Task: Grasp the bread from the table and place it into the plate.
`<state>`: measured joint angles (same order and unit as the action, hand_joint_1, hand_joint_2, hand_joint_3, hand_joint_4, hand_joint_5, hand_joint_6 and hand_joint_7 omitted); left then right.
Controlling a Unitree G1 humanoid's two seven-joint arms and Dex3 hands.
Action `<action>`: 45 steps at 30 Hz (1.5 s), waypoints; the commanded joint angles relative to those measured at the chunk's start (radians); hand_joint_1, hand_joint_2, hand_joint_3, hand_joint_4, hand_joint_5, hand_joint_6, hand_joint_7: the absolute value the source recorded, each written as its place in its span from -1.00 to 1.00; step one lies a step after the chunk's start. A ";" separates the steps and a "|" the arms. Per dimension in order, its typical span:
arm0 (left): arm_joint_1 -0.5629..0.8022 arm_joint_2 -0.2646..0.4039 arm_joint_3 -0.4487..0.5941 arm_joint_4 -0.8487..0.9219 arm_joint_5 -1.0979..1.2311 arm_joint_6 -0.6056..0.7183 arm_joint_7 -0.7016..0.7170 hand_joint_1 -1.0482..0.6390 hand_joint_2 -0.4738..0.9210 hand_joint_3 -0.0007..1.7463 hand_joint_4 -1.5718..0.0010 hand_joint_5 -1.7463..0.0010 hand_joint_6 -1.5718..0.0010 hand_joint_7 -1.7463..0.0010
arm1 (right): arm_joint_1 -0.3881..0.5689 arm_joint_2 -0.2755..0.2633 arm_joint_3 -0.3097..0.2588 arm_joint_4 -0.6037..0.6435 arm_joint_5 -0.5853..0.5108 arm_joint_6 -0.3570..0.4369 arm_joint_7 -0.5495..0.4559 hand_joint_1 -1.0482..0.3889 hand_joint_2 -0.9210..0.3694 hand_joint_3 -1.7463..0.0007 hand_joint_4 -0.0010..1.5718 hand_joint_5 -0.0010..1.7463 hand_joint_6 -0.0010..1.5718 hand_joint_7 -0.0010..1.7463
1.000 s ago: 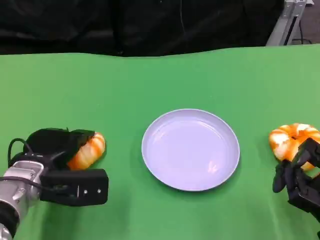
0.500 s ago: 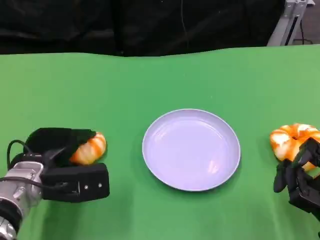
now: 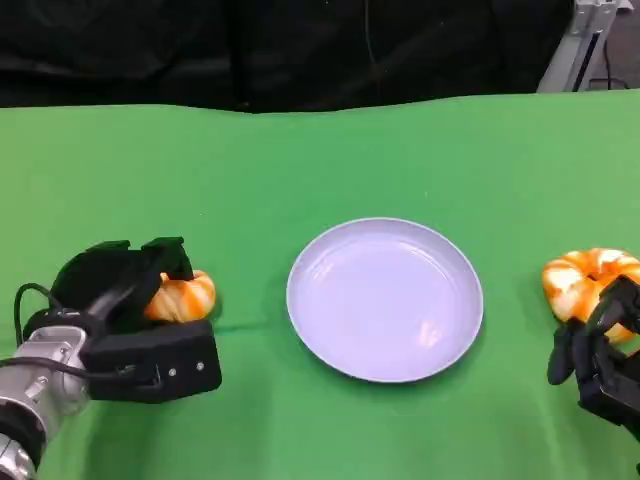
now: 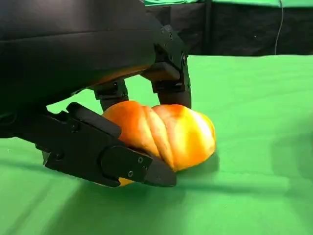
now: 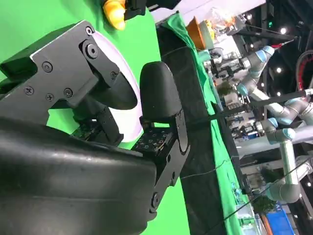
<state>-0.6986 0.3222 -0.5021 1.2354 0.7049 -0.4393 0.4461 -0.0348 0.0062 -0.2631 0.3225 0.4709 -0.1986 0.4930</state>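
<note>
The right hand hangs over the green table, fingers shut and holding nothing. Beyond them lies the pale plate; a bread sits farther off.

Hidden and cut off

My left hand covers part of the bread; the right hand runs past the picture's edge.
</note>
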 commanded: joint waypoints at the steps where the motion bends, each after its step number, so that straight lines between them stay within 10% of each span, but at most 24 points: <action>1: 0.009 0.013 -0.007 -0.027 0.009 -0.033 0.057 0.07 0.99 -0.66 0.30 -1.00 0.38 -1.00 | 0.010 -0.011 -0.008 -0.015 0.006 0.005 -0.006 0.43 -0.20 -0.69 0.16 1.00 -0.01 0.91; 14: -0.063 0.018 -0.007 -0.172 0.013 -0.108 0.051 0.13 1.00 -0.68 0.31 -1.00 0.37 -1.00 | 0.005 -0.011 -0.012 -0.001 0.010 -0.004 0.007 0.44 -0.21 -0.69 0.15 1.00 -0.03 0.92; 33: -0.178 -0.148 -0.076 -0.137 0.059 -0.124 -0.006 0.12 1.00 -0.68 0.28 -1.00 0.29 -0.94 | 0.016 0.000 -0.004 -0.028 0.003 0.000 -0.014 0.43 -0.19 -0.70 0.15 1.00 -0.02 0.93; 45: -0.241 -0.290 -0.119 -0.039 0.077 -0.082 -0.044 0.15 0.99 -0.82 0.21 -0.95 0.10 -0.48 | 0.014 0.009 -0.003 -0.026 0.004 -0.010 -0.010 0.43 -0.19 -0.69 0.16 1.00 0.00 0.91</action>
<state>-0.9104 0.0334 -0.6112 1.1837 0.7752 -0.5291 0.4090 -0.0259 0.0189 -0.2627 0.3017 0.4706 -0.1976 0.4815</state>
